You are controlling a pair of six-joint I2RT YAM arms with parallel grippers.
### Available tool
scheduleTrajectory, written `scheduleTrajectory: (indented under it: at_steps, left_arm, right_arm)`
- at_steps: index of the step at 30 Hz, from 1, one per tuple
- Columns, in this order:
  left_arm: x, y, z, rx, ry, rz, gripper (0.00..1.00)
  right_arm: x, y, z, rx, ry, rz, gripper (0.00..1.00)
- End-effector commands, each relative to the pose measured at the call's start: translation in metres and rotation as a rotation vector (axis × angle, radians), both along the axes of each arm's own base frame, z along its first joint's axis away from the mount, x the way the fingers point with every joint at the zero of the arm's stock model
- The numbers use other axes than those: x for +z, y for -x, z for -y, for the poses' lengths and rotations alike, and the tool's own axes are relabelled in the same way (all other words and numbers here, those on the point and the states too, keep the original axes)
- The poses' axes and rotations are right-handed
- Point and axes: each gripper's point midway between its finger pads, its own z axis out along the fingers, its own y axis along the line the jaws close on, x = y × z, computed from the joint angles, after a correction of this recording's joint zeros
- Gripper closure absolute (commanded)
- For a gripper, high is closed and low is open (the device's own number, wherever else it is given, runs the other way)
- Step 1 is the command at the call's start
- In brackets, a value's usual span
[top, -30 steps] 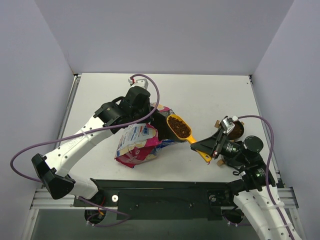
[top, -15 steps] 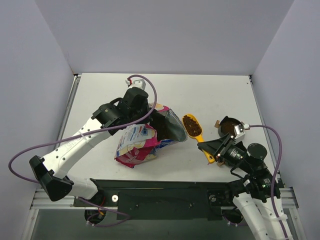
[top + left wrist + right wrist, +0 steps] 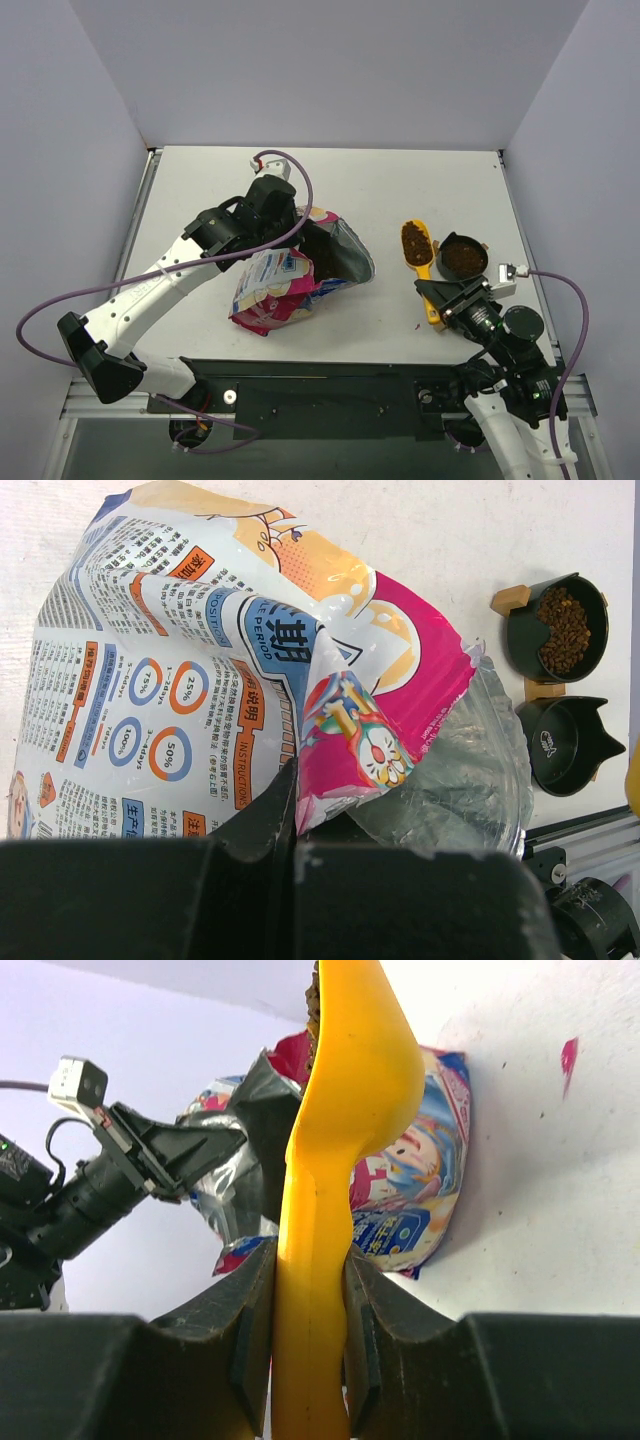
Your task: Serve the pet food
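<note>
White tabletop [image 3: 400, 185]: left tool [image 3: 295, 815] pinches bag [image 3: 190, 670] printed "PERIOD", "25%"; right tool [image 3: 308, 1330] clamps yellow scoop [image 3: 350, 1080] of pet food [image 3: 414, 240].

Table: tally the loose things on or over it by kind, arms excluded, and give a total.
Bag: 1
Scoop: 1, loaded with kibble
Bowls: 2, a filled bowl and an empty bowl
Total: 4
</note>
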Motion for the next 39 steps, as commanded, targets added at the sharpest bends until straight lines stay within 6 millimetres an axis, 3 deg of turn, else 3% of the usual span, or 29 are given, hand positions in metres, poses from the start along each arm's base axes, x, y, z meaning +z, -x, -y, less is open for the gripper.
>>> scheduleTrajectory:
  at_steps: [1,12,20,39]
  left_arm:
    - [0.042,-0.01,0.008,-0.002,0.101,0.101,1.0]
    - [0.038,-0.005,0.014,-0.039,0.098,0.089,1.0]
    - [0.038,-0.005,0.019,-0.063,0.09,0.086,1.0]
    - [0.037,-0.007,0.025,-0.097,0.081,0.09,1.0]
  right_arm:
    - [0.01,-0.012,0.017,-0.119,0.0,0.049,1.0]
    - [-0.014,-0.025,0.057,-0.369,0.012,-0.012,1.0]
    - [-0.035,-0.018,0.093,-0.558,0.05,-0.078,1.0]
    - [-0.067,0.0,0.112,-0.636,0.107,-0.162,1.0]
